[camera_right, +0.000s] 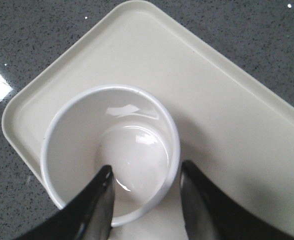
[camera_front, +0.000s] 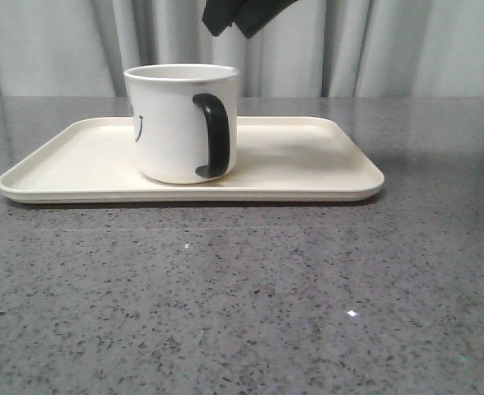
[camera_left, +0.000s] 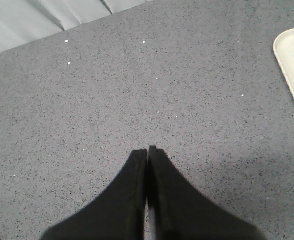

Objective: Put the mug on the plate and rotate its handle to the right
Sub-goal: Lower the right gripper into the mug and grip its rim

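Observation:
The white mug (camera_front: 176,123) stands upright on the cream plate (camera_front: 308,160), left of the plate's middle. Its black handle (camera_front: 212,136) faces the camera, slightly right; part of the black smiley shows on its left side. My right gripper (camera_front: 240,16) hangs above the mug, clear of it, at the top of the front view. In the right wrist view it (camera_right: 144,172) is open, looking down into the empty mug (camera_right: 112,150), one finger over the mug's inside and the other over the plate (camera_right: 227,100). My left gripper (camera_left: 147,150) is shut and empty over bare tabletop.
The grey speckled tabletop (camera_front: 242,296) stretches in front of the plate. A pale curtain (camera_front: 407,45) hangs behind the table's far edge. A corner of the plate (camera_left: 293,65) shows in the left wrist view.

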You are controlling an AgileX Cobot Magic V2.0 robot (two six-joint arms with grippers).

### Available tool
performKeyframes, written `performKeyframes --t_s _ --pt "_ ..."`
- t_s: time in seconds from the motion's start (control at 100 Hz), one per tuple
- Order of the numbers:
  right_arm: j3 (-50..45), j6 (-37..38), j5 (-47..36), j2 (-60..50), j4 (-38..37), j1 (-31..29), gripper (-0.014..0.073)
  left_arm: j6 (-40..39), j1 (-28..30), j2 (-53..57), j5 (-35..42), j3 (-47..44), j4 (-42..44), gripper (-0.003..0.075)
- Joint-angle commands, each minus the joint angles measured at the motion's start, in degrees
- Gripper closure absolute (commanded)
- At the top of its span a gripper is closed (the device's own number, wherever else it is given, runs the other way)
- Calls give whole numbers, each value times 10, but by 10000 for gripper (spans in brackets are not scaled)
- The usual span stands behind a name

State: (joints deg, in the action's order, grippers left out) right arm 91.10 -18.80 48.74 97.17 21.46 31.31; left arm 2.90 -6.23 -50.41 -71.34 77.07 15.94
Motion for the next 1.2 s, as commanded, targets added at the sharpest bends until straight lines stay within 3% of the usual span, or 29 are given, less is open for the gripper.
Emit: performKeyframes --t_s 0.0,1.09,1.19 --pt "21 -4 -30 -25 12 0 263 -8 1 3 38 13 7 740" --pt "21 1 -18 54 1 -2 263 -8 1 3 34 13 6 740" --pt "21 2 -15 55 1 -2 326 -8 1 3 34 13 6 740"
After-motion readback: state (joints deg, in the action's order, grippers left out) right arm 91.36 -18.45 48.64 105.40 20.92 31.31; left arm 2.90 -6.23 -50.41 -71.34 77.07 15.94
